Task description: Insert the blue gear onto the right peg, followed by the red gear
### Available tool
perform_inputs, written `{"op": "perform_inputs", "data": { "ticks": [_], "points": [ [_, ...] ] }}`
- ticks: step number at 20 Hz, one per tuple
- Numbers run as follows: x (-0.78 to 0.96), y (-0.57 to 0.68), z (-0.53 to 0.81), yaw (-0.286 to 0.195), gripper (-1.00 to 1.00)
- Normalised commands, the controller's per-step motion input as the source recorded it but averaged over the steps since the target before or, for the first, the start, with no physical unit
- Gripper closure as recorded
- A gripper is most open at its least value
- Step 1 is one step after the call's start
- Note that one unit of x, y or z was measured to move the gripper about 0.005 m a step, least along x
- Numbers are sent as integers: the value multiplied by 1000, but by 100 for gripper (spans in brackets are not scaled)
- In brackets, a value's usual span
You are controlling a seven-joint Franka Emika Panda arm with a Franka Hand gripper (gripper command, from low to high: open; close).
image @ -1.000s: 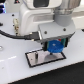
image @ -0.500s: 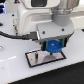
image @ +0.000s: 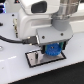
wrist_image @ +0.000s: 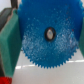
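Note:
My gripper (image: 51, 48) is shut on the blue gear (image: 52, 50) and holds it low over the grey, black-rimmed plate (image: 36, 59). In the wrist view the blue gear (wrist_image: 47, 40) fills most of the picture, with its hub and dark centre hole (wrist_image: 50, 33) facing the camera. A teal finger pad (wrist_image: 9, 42) presses on its rim. Only the right peg is hidden behind the gear and gripper. A small red patch (wrist_image: 3, 80) at the corner of the wrist view may be the red gear. It does not show in the exterior view.
The white arm body (image: 37, 20) and a black cable (image: 15, 37) hang over the white table (image: 70, 70). The plate lies near the middle of the exterior view.
The gripper with the blue gear has come down slightly toward the plate. The plate has not moved.

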Motion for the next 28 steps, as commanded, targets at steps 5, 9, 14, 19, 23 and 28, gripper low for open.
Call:
{"op": "perform_inputs", "data": {
  "ticks": [5, 9, 14, 19, 23, 28],
  "points": [
    [161, 46, -209, 0, 100],
    [54, 40, -85, 0, 100],
    [-43, 186, 321, 0, -100],
    [-202, 179, 623, 0, -100],
    [-45, 148, 106, 0, -100],
    [-433, 361, 124, 0, -100]
  ]
}}
